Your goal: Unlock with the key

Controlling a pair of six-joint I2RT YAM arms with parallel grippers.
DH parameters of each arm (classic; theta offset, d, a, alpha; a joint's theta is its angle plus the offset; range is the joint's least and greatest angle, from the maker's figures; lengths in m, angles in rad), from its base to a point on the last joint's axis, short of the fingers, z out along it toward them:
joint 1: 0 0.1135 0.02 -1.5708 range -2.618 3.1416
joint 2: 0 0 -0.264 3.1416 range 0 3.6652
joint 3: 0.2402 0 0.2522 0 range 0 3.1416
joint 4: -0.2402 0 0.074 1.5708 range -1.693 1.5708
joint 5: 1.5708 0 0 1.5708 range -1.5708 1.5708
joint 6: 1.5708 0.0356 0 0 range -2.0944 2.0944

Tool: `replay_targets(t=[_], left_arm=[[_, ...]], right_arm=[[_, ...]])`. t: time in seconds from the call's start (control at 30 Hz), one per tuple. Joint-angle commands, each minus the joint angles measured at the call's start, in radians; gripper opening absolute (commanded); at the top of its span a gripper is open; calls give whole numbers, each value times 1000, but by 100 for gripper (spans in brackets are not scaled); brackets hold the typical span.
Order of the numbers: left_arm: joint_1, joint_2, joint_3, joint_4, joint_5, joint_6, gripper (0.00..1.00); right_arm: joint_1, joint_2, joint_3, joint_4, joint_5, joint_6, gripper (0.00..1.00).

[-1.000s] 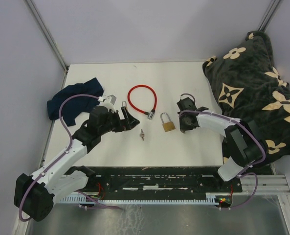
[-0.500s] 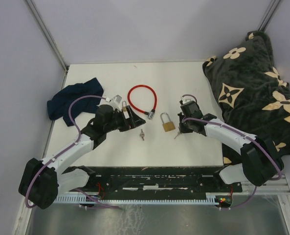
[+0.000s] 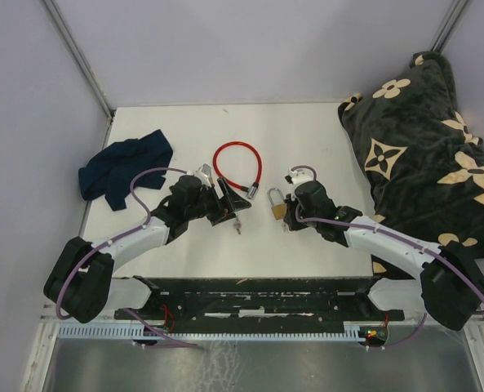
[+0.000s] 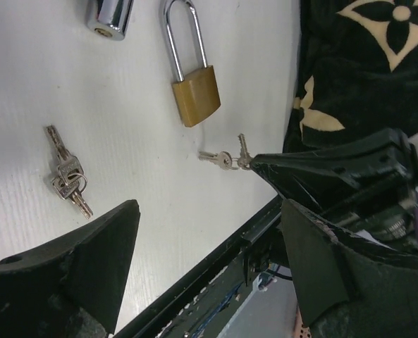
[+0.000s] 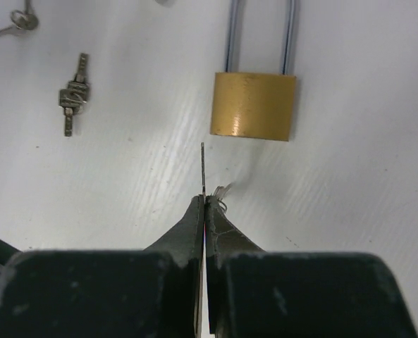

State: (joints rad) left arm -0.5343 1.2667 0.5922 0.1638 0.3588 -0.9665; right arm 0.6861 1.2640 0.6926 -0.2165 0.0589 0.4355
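A brass padlock (image 3: 277, 209) with a steel shackle lies flat on the white table; it also shows in the right wrist view (image 5: 253, 105) and the left wrist view (image 4: 194, 95). My right gripper (image 5: 206, 201) is shut on a small key (image 5: 203, 167), held edge-on, with its tip just short of the padlock's bottom edge. A second key (image 4: 212, 157) hangs from the same ring. My left gripper (image 4: 209, 282) is open and empty, to the left of the padlock (image 3: 228, 204). A loose key bunch (image 3: 237, 224) lies below it.
A red cable lock (image 3: 237, 166) lies behind the padlock, its chrome end (image 4: 110, 14) near the shackle. A blue cloth (image 3: 123, 167) lies at the left. A dark patterned blanket (image 3: 421, 139) fills the right side. Another key (image 5: 15, 21) lies at the top left of the right wrist view.
My right gripper has moved left and nearer, bringing the key up to the padlock's base. My left gripper has moved right, closer to the key bunch and padlock.
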Motion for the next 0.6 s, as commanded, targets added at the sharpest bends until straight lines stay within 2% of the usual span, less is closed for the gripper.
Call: replay_targets(t=[0.0, 0.27, 0.57], left_arm=[[-12, 53, 34, 71, -12, -136, 86], [-57, 145, 102, 81, -7, -170, 82], [-99, 212, 140, 82, -25, -188, 76]], right_arm=[[67, -64, -7, 133, 75, -50, 2], [197, -67, -15, 190, 185, -100, 2], [310, -1, 28, 202, 285, -151, 2]])
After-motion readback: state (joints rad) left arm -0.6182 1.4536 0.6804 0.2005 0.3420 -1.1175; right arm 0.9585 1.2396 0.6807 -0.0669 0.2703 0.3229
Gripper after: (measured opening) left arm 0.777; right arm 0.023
